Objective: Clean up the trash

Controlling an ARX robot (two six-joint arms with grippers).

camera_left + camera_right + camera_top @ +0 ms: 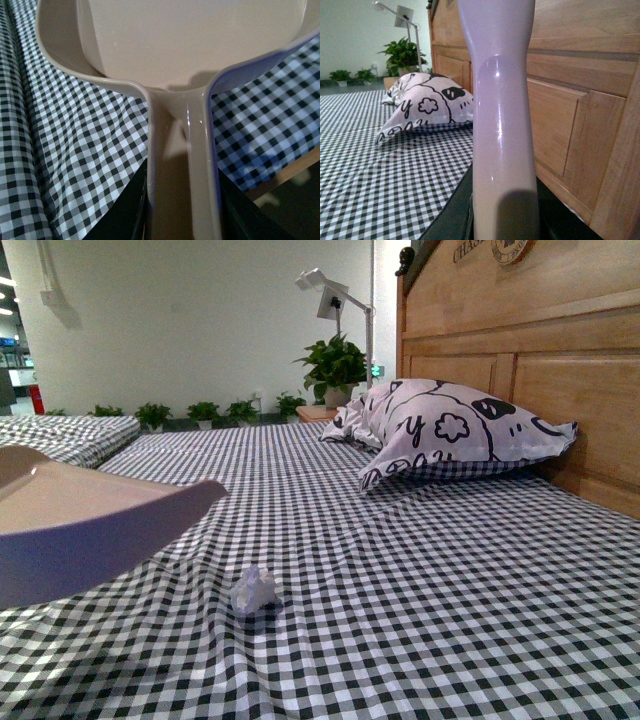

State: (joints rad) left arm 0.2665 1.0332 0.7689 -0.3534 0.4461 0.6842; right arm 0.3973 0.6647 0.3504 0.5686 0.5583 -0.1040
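Note:
The trash, a small crumpled white paper ball [254, 590], lies on the checked bedsheet in the front view, near the middle. The pale pink dustpan [80, 525] hovers at the left, its lip a little left of and above the ball. In the left wrist view my left gripper [182, 210] is shut on the dustpan's handle [180, 165], black fingers on both sides. My right gripper [505, 220] is shut on the pale pink brush handle [502, 110], which stands upright close to the wooden headboard; the bristles are out of view. Neither gripper shows in the front view.
A black-and-white patterned pillow [450, 430] leans against the wooden headboard [540, 350] at the right. The checked sheet [420, 580] covers the bed. Potted plants [335, 365] and a lamp [330, 295] stand beyond the far edge. A folded checked quilt lies at the left.

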